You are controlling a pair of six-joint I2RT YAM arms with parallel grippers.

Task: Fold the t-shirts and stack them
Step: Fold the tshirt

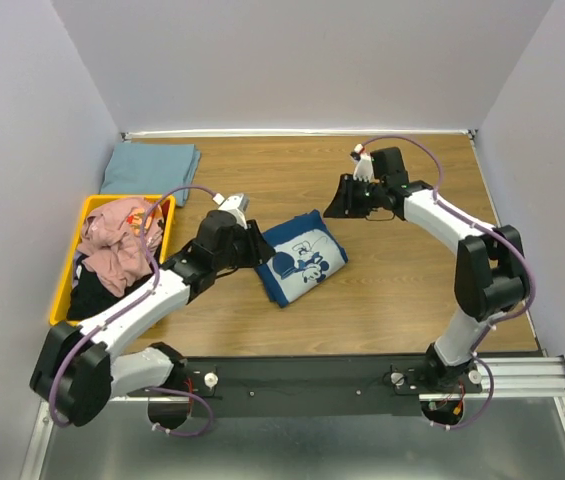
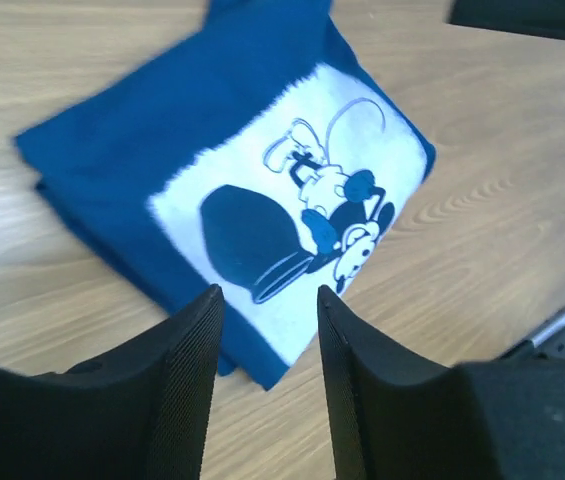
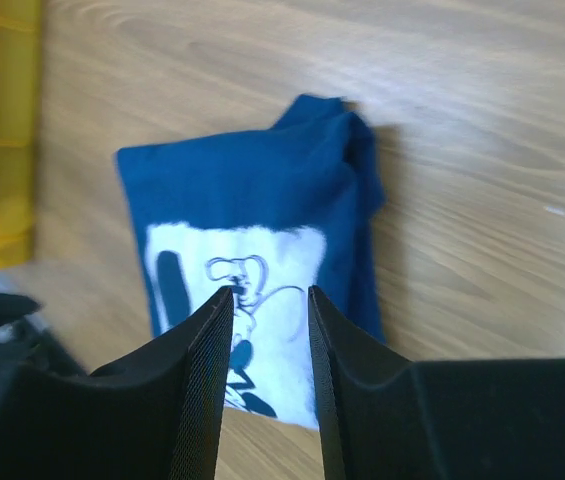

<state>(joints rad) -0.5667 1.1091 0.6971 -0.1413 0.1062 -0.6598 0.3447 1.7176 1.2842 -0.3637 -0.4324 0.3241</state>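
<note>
A dark navy t-shirt (image 1: 302,258) with a white cartoon print lies folded on the wooden table, mid-centre. It shows in the left wrist view (image 2: 162,130) and the right wrist view (image 3: 262,180). My left gripper (image 1: 259,245) is open and empty at the shirt's left edge, fingers above it (image 2: 270,295). My right gripper (image 1: 336,203) is open and empty, raised behind the shirt to its right (image 3: 270,293). A pale grey-blue t-shirt (image 1: 150,168) lies folded at the back left. A pink t-shirt (image 1: 117,245) and a black one (image 1: 97,295) lie crumpled in the bin.
The yellow plastic bin (image 1: 102,201) stands at the left of the table, beside the left arm; its wall shows in the right wrist view (image 3: 2,130). Pale walls close the table on the left, back and right. A metal rail runs along the near edge.
</note>
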